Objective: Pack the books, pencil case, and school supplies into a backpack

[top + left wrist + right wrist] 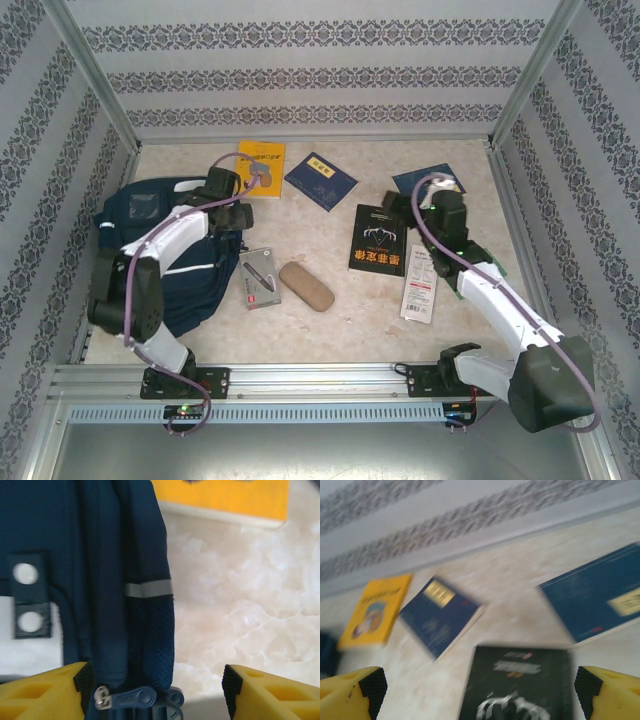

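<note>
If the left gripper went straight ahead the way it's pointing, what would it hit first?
Probably the backpack: its dark edge and zipper pull lie between the open fingers of the left gripper. Depth is unclear, but the fabric looks very close.

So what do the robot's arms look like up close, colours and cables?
Both the left arm and the right arm have glossy white shells between chunky black joints, on black bases bolted to a metal rail. A thin lilac cable loops along each. The jaws are bright yellow plastic fingers with black ribbed pads inside.
</note>
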`<state>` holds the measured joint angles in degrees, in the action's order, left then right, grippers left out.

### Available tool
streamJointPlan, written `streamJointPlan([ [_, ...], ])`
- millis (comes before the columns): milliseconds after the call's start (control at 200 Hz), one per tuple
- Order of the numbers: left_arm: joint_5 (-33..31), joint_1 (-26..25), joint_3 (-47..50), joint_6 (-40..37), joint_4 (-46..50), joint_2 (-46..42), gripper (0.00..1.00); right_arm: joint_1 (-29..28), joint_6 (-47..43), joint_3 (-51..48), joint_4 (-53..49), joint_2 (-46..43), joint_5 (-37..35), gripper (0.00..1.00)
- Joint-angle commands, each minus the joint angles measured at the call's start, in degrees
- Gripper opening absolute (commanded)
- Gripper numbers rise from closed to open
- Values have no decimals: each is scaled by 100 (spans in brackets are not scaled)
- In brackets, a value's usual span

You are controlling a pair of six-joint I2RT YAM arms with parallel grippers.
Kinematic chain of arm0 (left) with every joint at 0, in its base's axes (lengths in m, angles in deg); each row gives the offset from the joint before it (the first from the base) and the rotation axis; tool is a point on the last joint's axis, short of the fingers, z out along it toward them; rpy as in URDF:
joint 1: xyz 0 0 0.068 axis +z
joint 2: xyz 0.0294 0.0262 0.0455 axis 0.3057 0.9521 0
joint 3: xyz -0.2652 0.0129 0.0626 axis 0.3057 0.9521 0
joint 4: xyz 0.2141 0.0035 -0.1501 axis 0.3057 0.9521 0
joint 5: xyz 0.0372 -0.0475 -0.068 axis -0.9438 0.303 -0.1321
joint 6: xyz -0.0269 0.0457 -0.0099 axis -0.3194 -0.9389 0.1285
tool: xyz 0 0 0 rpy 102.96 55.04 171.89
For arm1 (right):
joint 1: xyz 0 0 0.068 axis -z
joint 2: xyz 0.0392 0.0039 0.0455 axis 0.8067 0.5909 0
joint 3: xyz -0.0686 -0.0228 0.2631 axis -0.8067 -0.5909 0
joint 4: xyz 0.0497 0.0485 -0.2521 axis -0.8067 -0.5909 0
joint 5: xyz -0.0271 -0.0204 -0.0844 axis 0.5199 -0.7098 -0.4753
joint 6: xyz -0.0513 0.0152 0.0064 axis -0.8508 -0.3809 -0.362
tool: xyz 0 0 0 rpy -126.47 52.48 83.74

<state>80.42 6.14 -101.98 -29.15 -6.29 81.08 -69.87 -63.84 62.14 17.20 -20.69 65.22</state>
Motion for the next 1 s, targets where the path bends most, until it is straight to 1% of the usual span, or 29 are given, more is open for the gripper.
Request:
streamJointPlan([
  [0,-178,-19,-371,-192,425,446,71,-978,-375,245,-460,193,61,98],
  [45,-253,-27,-489,-221,524,651,70,-1299,-478,320,-513,289,29,98],
  [80,-341,-23,-582,-235,615,778,68,-1653,-519,389,-553,410,0,98],
  [150,-446,-12,-668,-185,720,898,67,-2245,-546,497,-553,660,-3,98],
  [255,-419,-14,-603,-126,602,743,68,-3140,-605,727,-442,1150,-161,98],
  [310,-446,-4,-603,-93,604,637,69,-3640,-708,977,-444,1577,-490,98],
  [425,-337,151,-611,15,647,387,70,-4205,-747,1564,-562,2517,-808,98],
  [515,-292,324,-578,85,714,160,70,-4518,-869,1992,-566,3205,-951,98],
  [654,-138,625,-380,147,744,-270,70,-5012,-1237,2691,-656,3945,-1407,98],
  [739,-108,790,-222,177,773,-508,70,-5189,-1498,3158,-752,4381,-1526,98],
  [814,-40,945,-50,232,762,-692,71,-5316,-1677,3618,-986,4854,-1922,98],
  [899,64,1055,98,263,765,-849,71,-5377,-1808,4172,-1498,5397,-2450,98],
  [994,67,1078,204,235,773,-964,71,-5356,-1828,4395,-1774,5746,-2949,98],
])
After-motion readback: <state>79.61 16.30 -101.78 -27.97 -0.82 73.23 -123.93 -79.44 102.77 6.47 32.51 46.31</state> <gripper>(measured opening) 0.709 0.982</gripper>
